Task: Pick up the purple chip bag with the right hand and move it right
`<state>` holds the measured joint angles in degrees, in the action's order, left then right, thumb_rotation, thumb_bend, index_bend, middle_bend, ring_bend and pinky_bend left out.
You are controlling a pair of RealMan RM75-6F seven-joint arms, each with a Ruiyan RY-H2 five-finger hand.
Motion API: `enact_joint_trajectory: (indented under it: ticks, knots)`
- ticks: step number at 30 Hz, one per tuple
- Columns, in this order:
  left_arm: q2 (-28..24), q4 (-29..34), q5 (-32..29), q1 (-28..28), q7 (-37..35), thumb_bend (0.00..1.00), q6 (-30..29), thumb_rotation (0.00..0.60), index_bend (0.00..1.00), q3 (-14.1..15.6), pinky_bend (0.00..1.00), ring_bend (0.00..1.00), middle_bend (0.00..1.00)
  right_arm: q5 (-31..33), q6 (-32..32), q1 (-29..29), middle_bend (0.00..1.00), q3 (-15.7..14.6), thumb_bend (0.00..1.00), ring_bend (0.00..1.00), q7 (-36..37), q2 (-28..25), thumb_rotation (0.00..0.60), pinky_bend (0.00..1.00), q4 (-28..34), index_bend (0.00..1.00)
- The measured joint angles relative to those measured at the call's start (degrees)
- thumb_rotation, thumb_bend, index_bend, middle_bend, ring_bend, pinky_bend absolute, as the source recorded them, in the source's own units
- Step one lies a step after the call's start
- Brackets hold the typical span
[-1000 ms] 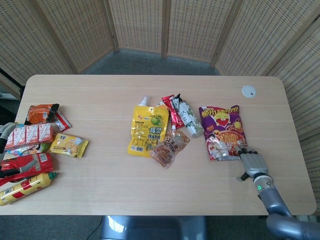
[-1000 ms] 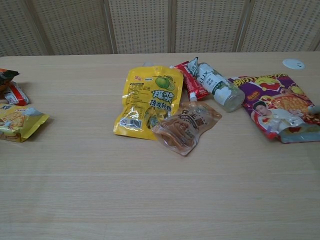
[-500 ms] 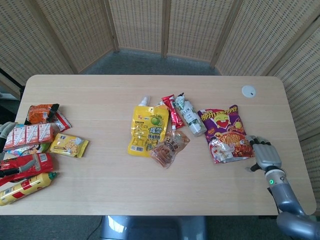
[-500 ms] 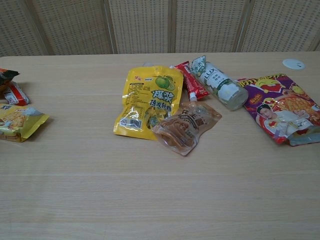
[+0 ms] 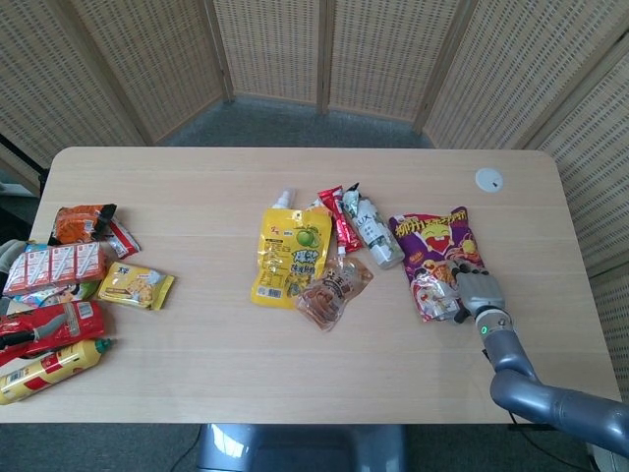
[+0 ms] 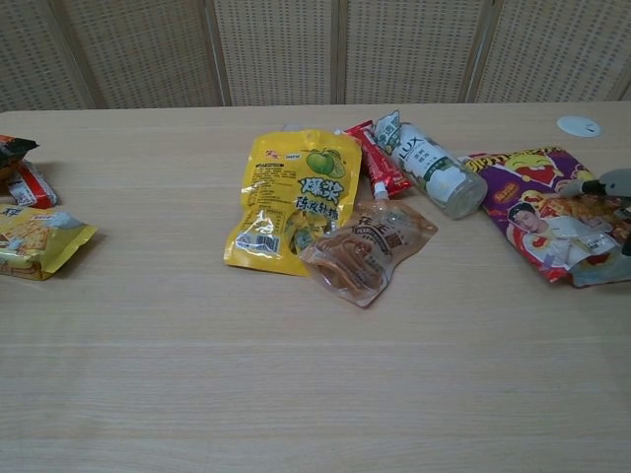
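Purple crinkly chip bag (image 5: 439,257) lies flat on the light wooden counter (image 5: 295,344), right of centre, just beside a clear plastic bottle (image 5: 374,232). Grey right hand (image 5: 479,292) rests on its lower right corner, fingers (image 5: 462,272) draped over the edge; can't tell if they're actually gripping it.

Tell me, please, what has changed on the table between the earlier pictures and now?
The right hand went a little right, then came back left and now lies on the near right part of the purple chip bag. The bag slid slightly right, then stayed about there. The small bottle beside it turned slightly. The yellow pouch and the snacks at the left stayed.
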<state>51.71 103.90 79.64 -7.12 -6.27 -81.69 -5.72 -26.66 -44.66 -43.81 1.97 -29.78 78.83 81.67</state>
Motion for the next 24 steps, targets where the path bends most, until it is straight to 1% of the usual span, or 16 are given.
enact_joint_trajectory:
  ticks: [2, 4, 8, 12, 16, 18, 20, 23, 24]
  knots:
    - [-0.03, 0.1, 0.05, 0.08, 0.07, 0.0, -0.12, 0.33, 0.0, 0.04, 0.0, 0.0, 0.0, 0.0, -0.03, 0.29, 0.0, -0.71, 0.0, 0.0, -0.05, -0.37, 0.6, 0.0, 0.84, 0.0]
    - [-0.05, 0.17, 0.05, 0.14, 0.0, 0.0, -0.14, 0.331, 0.0, 0.08, 0.0, 0.0, 0.0, -0.8, -0.55, 0.99, 0.0, -2.1, 0.0, 0.0, -0.24, -1.53, 0.6, 0.0, 2.73, 0.0]
    - [0.0, 0.19, 0.04, 0.12, 0.1, 0.0, 0.04, 0.333, 0.0, 0.16, 0.0, 0.0, 0.0, -4.07, -3.23, 3.15, 0.0, -5.04, 0.0, 0.0, -0.48, -5.31, 0.6, 0.0, 8.17, 0.0]
    - [0.19, 0.34, 0.25, 0.01, 0.52, 0.0, 0.22, 0.332, 0.0, 0.29, 0.0, 0.0, 0.0, -8.38, -6.98, 6.45, 0.0, -8.41, 0.0, 0.0, -0.13, -11.21, 0.6, 0.0, 15.59, 0.0]
    - [0.31, 0.36, 0.19, -0.09, 0.7, 0.0, 0.27, 0.329, 0.0, 0.22, 0.0, 0.0, 0.0, -11.96, -9.56, 9.63, 0.0, -11.24, 0.0, 0.0, 0.94, -16.76, 0.6, 0.0, 21.52, 0.0]
    - [0.38, 0.27, 0.1, -0.15, 0.68, 0.0, 0.42, 0.331, 0.0, 0.21, 0.0, 0.0, 0.0, -12.86, -10.69, 10.59, 0.0, -11.26, 0.0, 0.0, 2.48, -18.13, 0.6, 0.0, 22.94, 0.0]
    - [0.45, 0.24, 0.07, -0.25, 0.7, 0.0, 0.58, 0.33, 0.0, 0.21, 0.0, 0.0, 0.0, -12.77, -11.68, 10.89, 0.0, -10.15, 0.0, 0.0, 4.03, -18.29, 0.6, 0.0, 23.34, 0.0]
    - [0.45, 0.32, 0.23, -0.33, 0.68, 0.0, 0.53, 0.331, 0.0, 0.15, 0.0, 0.0, 0.0, -10.67, -13.18, 10.64, 0.0, -6.78, 0.0, 0.0, 5.38, -17.75, 0.597, 0.0, 23.66, 0.0]
    - [0.43, 0.33, 0.24, -0.34, 0.63, 0.0, 0.51, 0.332, 0.0, 0.13, 0.0, 0.0, 0.0, -9.09, -13.72, 10.28, 0.0, -5.31, 0.0, 0.0, 5.62, -17.26, 0.582, 0.0, 23.69, 0.0]
